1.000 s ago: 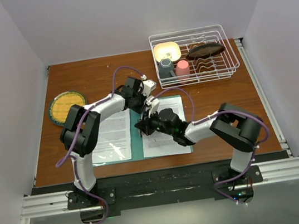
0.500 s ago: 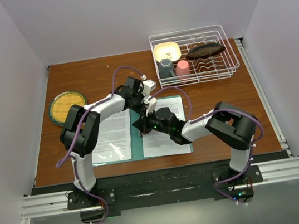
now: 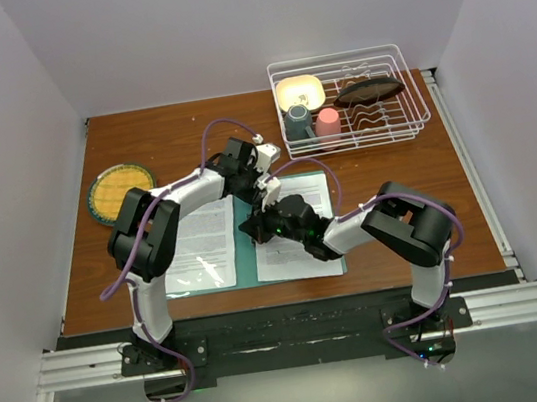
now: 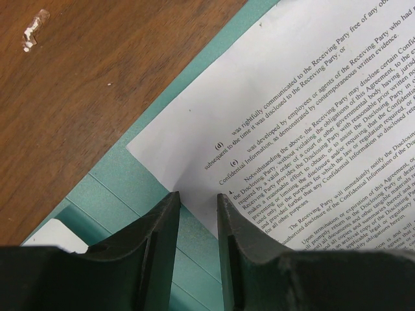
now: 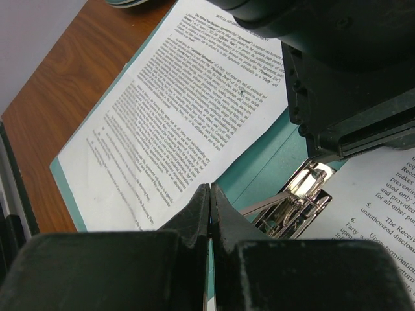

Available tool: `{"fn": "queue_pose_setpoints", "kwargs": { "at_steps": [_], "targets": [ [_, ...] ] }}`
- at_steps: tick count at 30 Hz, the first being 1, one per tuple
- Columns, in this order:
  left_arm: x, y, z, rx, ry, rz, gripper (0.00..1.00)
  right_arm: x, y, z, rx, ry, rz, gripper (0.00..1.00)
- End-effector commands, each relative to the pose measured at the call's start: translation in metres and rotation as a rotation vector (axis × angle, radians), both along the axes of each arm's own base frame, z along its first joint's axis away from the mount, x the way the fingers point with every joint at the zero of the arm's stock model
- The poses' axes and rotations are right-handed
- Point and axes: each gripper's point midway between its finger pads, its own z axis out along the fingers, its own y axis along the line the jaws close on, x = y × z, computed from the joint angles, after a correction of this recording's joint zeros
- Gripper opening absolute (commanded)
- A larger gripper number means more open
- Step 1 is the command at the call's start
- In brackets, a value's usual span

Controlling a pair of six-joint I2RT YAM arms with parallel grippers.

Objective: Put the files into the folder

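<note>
- Your folder (image 3: 248,260) lies open on the worktop (image 3: 168,135), with the files (image 3: 205,246) lying as printed sheets on both leaves.
- The wire dish rack (image 3: 371,140) at the far right holds a yellow bowl (image 3: 299,90), a grey cup (image 3: 297,119), a pink cup (image 3: 328,123) and a dark flat item (image 3: 367,91).
- Only your right wrist view shows the chrome clip (image 5: 295,197) at the crease; from overhead the arms cover it.
- Left end effector (image 4: 198,197): released, jaws apart over a sheet's corner.
- Right end effector (image 5: 209,188): clenched, low over the crease.

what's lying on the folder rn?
The folder carries a left sheet and a right sheet, one per leaf, plus a metal clip near the crease. Anything beneath the sheets is covered.
</note>
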Motion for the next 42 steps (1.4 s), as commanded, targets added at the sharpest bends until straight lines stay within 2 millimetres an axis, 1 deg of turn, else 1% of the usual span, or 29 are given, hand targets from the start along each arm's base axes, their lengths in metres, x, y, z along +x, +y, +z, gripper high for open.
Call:
{"fn": "queue_pose_setpoints", "kwargs": {
  "at_steps": [1, 7, 11, 14, 25, 29, 33, 42],
  "targets": [
    [-0.028, 0.026, -0.037, 0.090, 0.133, 0.021, 0.34, -0.005, 0.006, 0.009, 0.038, -0.008, 0.033, 0.00],
    [-0.026, 0.028, -0.038, 0.086, 0.138, 0.027, 0.34, -0.019, 0.002, -0.007, 0.003, 0.026, 0.080, 0.00],
    [-0.025, 0.031, -0.038, 0.082, 0.141, 0.031, 0.34, -0.027, -0.008, -0.020, -0.025, 0.051, 0.078, 0.00],
    [-0.024, 0.032, -0.037, 0.079, 0.141, 0.034, 0.34, -0.030, -0.012, -0.026, -0.030, 0.064, 0.078, 0.00],
    [-0.026, 0.034, -0.038, 0.077, 0.144, 0.028, 0.34, -0.036, -0.019, -0.044, -0.070, 0.099, 0.080, 0.00],
    [-0.026, 0.035, -0.037, 0.073, 0.143, 0.028, 0.34, -0.039, -0.027, -0.057, -0.112, 0.121, 0.069, 0.00],
    [-0.026, 0.034, -0.037, 0.070, 0.142, 0.025, 0.34, -0.042, -0.032, -0.066, -0.127, 0.139, 0.059, 0.00],
    [-0.028, 0.034, -0.036, 0.067, 0.144, 0.020, 0.34, -0.041, -0.035, -0.077, -0.154, 0.152, 0.044, 0.00]
  ]
}}
